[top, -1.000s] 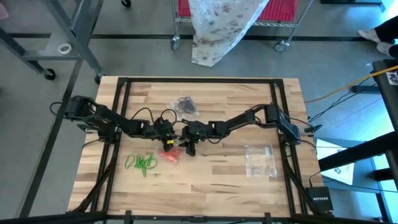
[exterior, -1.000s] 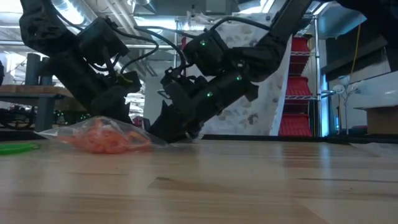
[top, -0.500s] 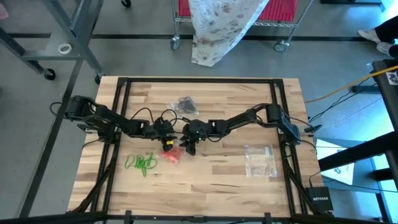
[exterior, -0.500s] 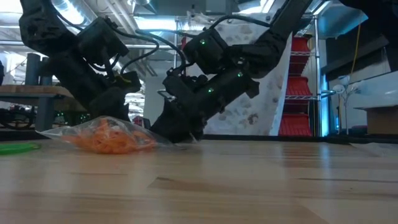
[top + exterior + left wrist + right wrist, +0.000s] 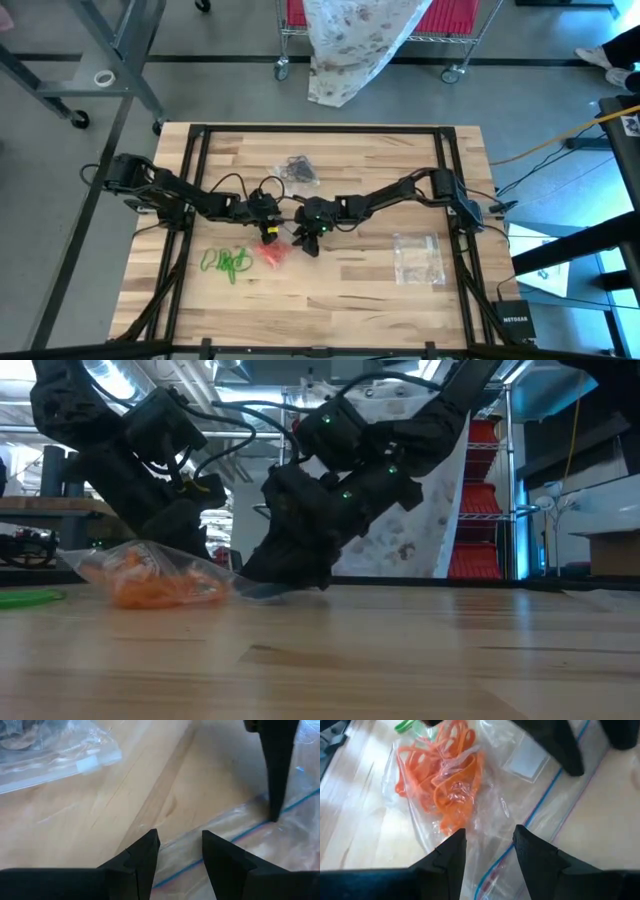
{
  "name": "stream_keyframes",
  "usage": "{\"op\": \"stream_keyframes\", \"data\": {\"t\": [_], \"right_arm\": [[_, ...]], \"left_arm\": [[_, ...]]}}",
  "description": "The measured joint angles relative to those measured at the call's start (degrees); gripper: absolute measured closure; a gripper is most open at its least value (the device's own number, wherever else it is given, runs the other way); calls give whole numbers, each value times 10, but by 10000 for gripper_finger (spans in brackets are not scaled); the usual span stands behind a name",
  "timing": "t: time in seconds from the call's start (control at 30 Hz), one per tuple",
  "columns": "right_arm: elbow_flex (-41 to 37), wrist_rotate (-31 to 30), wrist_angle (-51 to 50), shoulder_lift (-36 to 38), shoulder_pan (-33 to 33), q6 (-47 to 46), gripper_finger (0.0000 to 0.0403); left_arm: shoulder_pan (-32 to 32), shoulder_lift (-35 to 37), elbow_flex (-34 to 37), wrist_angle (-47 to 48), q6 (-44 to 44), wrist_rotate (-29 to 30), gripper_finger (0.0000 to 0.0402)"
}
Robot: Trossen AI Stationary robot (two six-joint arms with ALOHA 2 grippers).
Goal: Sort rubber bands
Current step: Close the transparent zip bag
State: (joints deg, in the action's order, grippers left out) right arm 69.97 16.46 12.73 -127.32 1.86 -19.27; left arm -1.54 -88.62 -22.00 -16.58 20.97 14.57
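The orange-red rubber bands (image 5: 442, 782) lie bunched inside a clear bag (image 5: 520, 825) near the middle of the table (image 5: 350, 290), and everything turns on the bag's mouth, the blue-lined zip edge (image 5: 540, 805). That edge runs as a long straight line between the two grippers, with the bands on the far side of it from the right gripper (image 5: 489, 851). The right gripper hangs just over the zip edge, jaws spread with the plastic showing in the gap, seemingly not yet pinching it, though that is hard to judge. The left gripper (image 5: 180, 851) stands at the same edge from the opposite side, jaws likewise spread over the blue line. Both are about equally near. The green rubber bands (image 5: 226, 262) lie loose beside the bag, the black ones (image 5: 300, 169) in another bag beyond it.
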Motion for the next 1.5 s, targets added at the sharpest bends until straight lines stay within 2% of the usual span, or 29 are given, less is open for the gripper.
{"op": "stream_keyframes", "data": {"t": [0.1,0.37,0.67,0.8,0.93,1.1,1.27,1.5], "right_arm": [[-1,10,-16,10,2,-1,240],[-5,-37,2,38,-10,-7,240],[-6,-54,-20,86,-11,1,240],[-5,-54,-70,109,-11,15,240],[-5,-49,-118,114,-4,15,240],[-4,-52,-143,109,18,17,239],[-4,-110,-156,104,32,21,239],[-3,-119,-166,99,30,29,239]], "left_arm": [[0,0,0,0,0,1,254],[0,2,2,-10,-8,3,254],[-2,114,-12,19,-15,-11,254],[-14,130,-11,14,-14,-22,254],[-30,110,-10,11,-14,-43,254],[-37,67,-10,11,-14,-41,254],[-37,19,-12,8,-14,-35,254],[-37,-2,-10,3,-3,-28,254]]}}
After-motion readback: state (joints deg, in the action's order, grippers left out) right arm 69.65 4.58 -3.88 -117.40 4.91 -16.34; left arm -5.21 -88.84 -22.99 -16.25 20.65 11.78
